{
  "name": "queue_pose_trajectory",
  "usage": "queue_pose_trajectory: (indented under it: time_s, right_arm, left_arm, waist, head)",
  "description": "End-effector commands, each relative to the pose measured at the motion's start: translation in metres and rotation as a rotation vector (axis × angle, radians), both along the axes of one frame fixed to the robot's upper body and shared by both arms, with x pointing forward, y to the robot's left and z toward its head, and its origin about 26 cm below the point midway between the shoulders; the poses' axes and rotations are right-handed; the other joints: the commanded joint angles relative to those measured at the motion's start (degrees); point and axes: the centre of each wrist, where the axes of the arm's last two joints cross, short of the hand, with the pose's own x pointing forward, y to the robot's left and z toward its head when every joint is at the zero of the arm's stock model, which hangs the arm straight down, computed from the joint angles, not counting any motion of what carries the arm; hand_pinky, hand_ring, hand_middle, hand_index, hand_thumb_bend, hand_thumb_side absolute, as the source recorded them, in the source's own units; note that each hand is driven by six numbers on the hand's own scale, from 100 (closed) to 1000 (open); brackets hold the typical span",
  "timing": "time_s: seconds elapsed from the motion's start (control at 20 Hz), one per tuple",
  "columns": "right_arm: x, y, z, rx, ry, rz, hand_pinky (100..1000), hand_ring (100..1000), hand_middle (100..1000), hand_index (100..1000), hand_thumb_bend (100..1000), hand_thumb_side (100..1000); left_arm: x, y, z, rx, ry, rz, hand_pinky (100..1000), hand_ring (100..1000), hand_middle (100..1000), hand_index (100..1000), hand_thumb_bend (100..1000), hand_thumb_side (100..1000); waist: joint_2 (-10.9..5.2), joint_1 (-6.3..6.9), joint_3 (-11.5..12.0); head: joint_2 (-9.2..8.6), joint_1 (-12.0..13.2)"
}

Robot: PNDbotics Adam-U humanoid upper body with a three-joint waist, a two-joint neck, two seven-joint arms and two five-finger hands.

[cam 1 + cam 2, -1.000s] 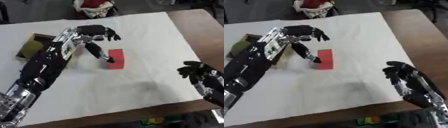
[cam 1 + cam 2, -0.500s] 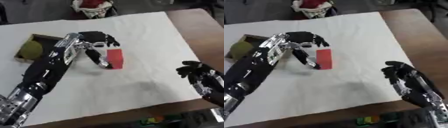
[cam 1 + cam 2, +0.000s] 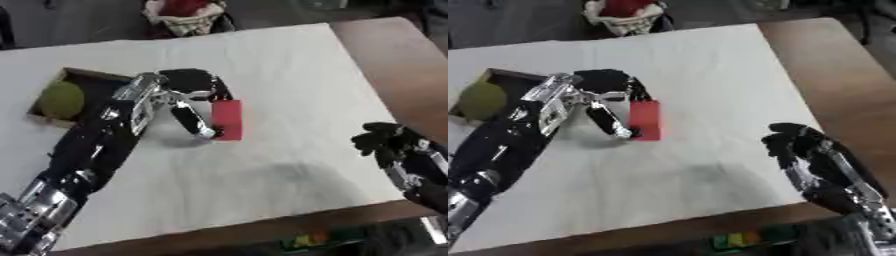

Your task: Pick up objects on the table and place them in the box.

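Slippage threatens: left hand (image 3: 188, 95) fingers curl around the red block (image 3: 227, 119), thumb at its 7 o'clock corner; a partial pinch could tip it short of the box (image 3: 87, 80). Right hand (image 3: 802, 147), fingers loosely apart, idles at 4 o'clock.

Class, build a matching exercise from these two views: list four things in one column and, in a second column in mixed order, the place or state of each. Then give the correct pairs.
Things
1. red rectangular block
2. round olive-green object
3. left robot hand
4. right robot hand

Places or states
A. inside the open brown box at the table's left
B. idle near the right edge, fingers relaxed
C. lying on the white tablecloth, mid-table
D. fingers and thumb closing around the block's left side

Pairs: 1-C, 2-A, 3-D, 4-B
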Motion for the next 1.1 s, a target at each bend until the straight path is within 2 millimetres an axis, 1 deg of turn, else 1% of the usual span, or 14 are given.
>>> queue_pose_trajectory:
  time_s: [0.05, 0.2, 0.3, 0.4, 0.5, 0.65, 0.8, 0.9, 1.1]
  right_arm:
    - [0.002, 0.000, 0.007, 0.000, -0.022, 0.004, 767, 771, 510, 832, 100, 470]
    - [0.002, -0.001, 0.007, -0.001, -0.023, -0.001, 767, 771, 510, 832, 100, 470]
    - [0.002, -0.002, 0.007, -0.002, -0.024, -0.004, 767, 771, 510, 832, 100, 470]
    - [0.002, -0.003, 0.007, -0.002, -0.025, -0.010, 767, 771, 510, 832, 100, 470]
    - [0.002, -0.004, 0.007, -0.002, -0.026, -0.015, 767, 771, 509, 832, 100, 470]
    - [0.002, -0.005, 0.007, -0.001, -0.027, -0.021, 767, 771, 509, 832, 100, 470]
    - [0.002, -0.006, 0.007, -0.001, -0.027, -0.028, 767, 771, 509, 832, 100, 470]
    - [0.002, -0.006, 0.007, -0.002, -0.028, -0.028, 767, 771, 510, 833, 100, 469]
    - [0.002, -0.006, 0.007, 0.000, -0.028, -0.032, 767, 771, 509, 833, 100, 470]
  left_arm:
    - [-0.001, 0.010, 0.031, -0.076, -0.071, 0.003, 612, 547, 512, 692, 118, 214]
    - [-0.007, 0.020, 0.060, -0.166, -0.113, 0.014, 600, 542, 506, 690, 104, 175]
    - [-0.013, 0.032, 0.076, -0.207, -0.133, 0.041, 597, 543, 507, 693, 102, 173]
    - [-0.018, 0.052, 0.087, -0.236, -0.149, 0.102, 600, 545, 510, 696, 116, 171]
    - [-0.022, 0.074, 0.091, -0.248, -0.160, 0.174, 604, 548, 513, 699, 129, 169]
    - [-0.027, 0.106, 0.088, -0.252, -0.163, 0.292, 611, 558, 525, 710, 136, 171]
    - [-0.032, 0.134, 0.079, -0.230, -0.155, 0.396, 628, 564, 534, 721, 175, 173]
    - [-0.032, 0.148, 0.070, -0.207, -0.146, 0.455, 639, 574, 551, 733, 190, 176]
    - [-0.032, 0.169, 0.050, -0.167, -0.120, 0.555, 663, 596, 583, 756, 217, 185]
  waist:
    - [-0.74, -0.31, 0.2]
    - [-0.75, -0.32, 0.5]
    - [-0.74, -0.29, 0.8]
    - [-0.72, -0.21, 1.0]
    - [-0.70, -0.14, 1.2]
    - [-0.63, -0.09, 1.4]
    - [-0.57, -0.04, 1.8]
    - [-0.56, -0.03, 2.0]
    - [-0.51, -0.18, 2.0]
  head:
    - [0.28, -0.2]
    - [0.28, -0.4]
    - [0.28, -0.6]
    - [0.28, -0.8]
    - [0.28, -1.1]
    - [0.28, -1.5]
    - [0.28, -1.8]
    - [0.28, -1.8]
    - [0.28, -2.1]
